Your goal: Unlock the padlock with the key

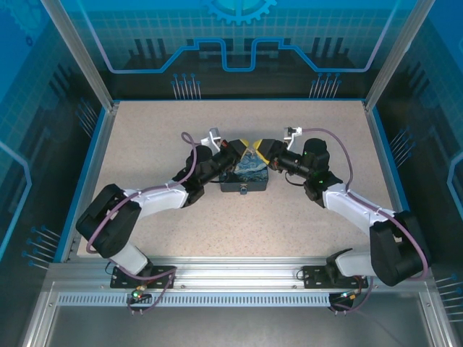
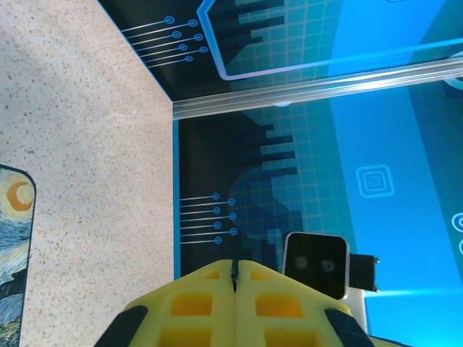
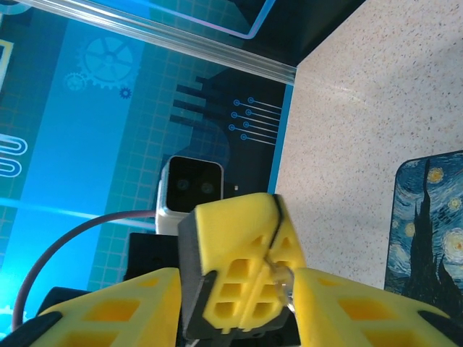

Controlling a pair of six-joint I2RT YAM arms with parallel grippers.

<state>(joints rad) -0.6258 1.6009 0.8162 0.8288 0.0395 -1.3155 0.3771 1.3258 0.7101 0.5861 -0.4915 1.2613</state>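
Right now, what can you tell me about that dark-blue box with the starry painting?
The dark-blue box has rounded corners and a top printed with swirling sky, yellow stars and a crescent moon. Its near side is dark, with a metal clasp. It lies flat at the middle of the speckled beige tabletop.

The left arm [image 1: 155, 196] and right arm [image 1: 354, 206] bend at the elbow and reach inward, so the two hands meet tip to tip. The left hand [image 2: 234, 269] is closed, its yellow fingers pressed flat together. The right hand [image 3: 239, 289] has its fingers [image 3: 116, 307] parted either side of the left hand's tips. They seem to touch them, though that is uncertain.
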